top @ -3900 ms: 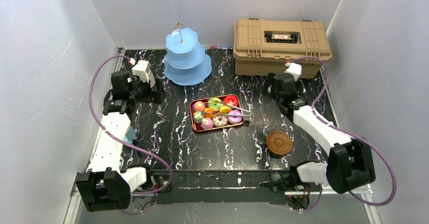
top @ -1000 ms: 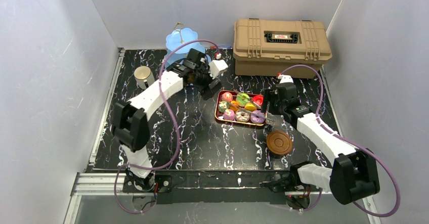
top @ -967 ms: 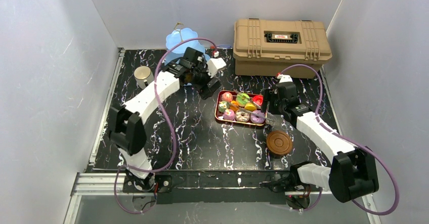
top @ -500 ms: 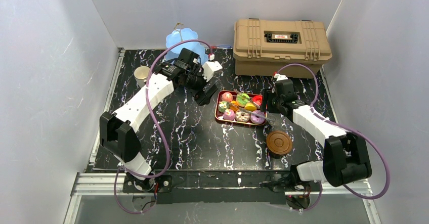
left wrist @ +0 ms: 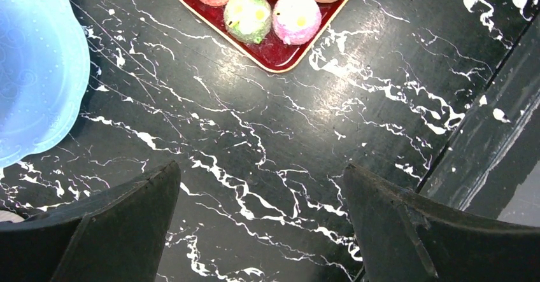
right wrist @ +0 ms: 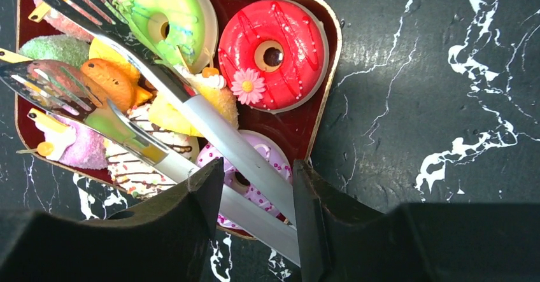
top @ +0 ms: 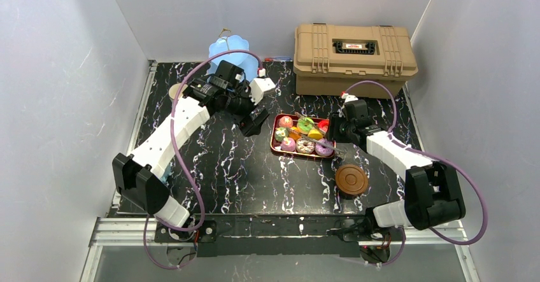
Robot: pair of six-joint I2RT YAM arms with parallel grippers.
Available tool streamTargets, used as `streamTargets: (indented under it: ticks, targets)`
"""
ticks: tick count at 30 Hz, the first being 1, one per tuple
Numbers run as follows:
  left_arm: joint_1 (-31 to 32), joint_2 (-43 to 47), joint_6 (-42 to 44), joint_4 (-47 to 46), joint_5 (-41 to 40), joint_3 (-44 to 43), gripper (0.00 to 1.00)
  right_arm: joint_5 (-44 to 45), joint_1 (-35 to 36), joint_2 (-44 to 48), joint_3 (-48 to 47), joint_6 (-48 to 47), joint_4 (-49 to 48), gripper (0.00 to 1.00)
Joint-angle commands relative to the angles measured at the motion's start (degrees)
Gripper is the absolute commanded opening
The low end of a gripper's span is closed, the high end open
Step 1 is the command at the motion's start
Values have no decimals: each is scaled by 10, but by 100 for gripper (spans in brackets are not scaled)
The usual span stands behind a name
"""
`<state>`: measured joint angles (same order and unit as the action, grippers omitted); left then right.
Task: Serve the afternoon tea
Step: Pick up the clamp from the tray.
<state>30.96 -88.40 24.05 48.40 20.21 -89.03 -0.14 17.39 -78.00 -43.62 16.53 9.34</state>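
The light blue tiered stand (top: 230,45) stands at the back, mostly behind my left arm; its rim (left wrist: 35,72) shows in the left wrist view. My left gripper (top: 250,121) (left wrist: 261,180) hangs open over bare table between stand and tray, holding nothing. The toy donuts and cakes (top: 304,135) fill the dark red tray (top: 275,143). My right gripper (top: 335,132) (right wrist: 258,180) is half open at the metal tongs (right wrist: 210,126), over the purple donut (right wrist: 251,190) beside the red donut (right wrist: 272,53). A brown saucer (top: 351,180) sits front right. The silvery-beige cup (top: 172,91) peeks out behind my left arm.
The tan plastic case (top: 353,56) stands at the back right, behind my right arm. Grey walls close in both sides and the back. The table's near edge with a dark rail (left wrist: 497,142) runs at the right of the left wrist view.
The tray now lies further right, and the cup stands at the back left. My left arm has drawn back leftward from the tray. My right gripper has stayed at the tongs.
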Motion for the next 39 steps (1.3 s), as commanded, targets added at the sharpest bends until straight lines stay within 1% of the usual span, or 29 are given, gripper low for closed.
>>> streamTargets:
  ticks: [1, 2, 4, 5, 8, 11, 17, 22, 25, 26, 27, 29, 30, 31, 35, 39]
  targets:
    - [-1, 20, 17, 43, 20, -33, 98, -13, 5, 23, 4, -4, 19, 53]
    - [-1, 20, 18, 47, 19, -39, 98, -11, 6, 32, 5, -4, 26, 55]
    - [-1, 22, 17, 52, 20, -44, 98, -3, 12, 55, 14, -3, 28, 65]
    - [-1, 24, 17, 52, 21, -43, 98, -2, 13, 64, 20, -3, 26, 67]
    - [-1, 30, 16, 52, 17, -40, 98, -2, 14, 70, 26, -3, 29, 70]
    - [-1, 39, 17, 52, 14, -37, 98, 11, 17, 61, 26, -4, 35, 69]
    - [-1, 51, 20, 52, 11, -29, 98, 41, 18, 46, 21, -2, 31, 62]
    - [-1, 58, 22, 52, 12, -22, 98, 40, 18, 28, 3, -7, 31, 51]
    - [-1, 62, 24, 52, 16, -21, 97, 24, 18, 18, -3, -13, 34, 44]
    - [-1, 65, 25, 52, 20, -21, 97, 20, 19, 17, -2, -15, 33, 40]
    - [-1, 69, 27, 52, 27, -20, 97, 17, 21, 16, -3, -15, 33, 33]
    - [-1, 77, 33, 52, 46, -17, 96, 23, 29, 15, -16, -15, 44, 13]
    - [-1, 82, 38, 53, 54, -16, 96, 30, 37, 17, -27, -16, 56, 5]
    - [-1, 87, 46, 55, 62, -14, 96, 41, 46, 22, -37, -20, 66, 1]
    - [-1, 113, 95, 70, 79, -8, 96, 70, 73, 61, -69, -41, 108, 1]
    - [0, 149, 154, 74, 94, 15, 96, 72, 83, 110, -70, -55, 128, 1]
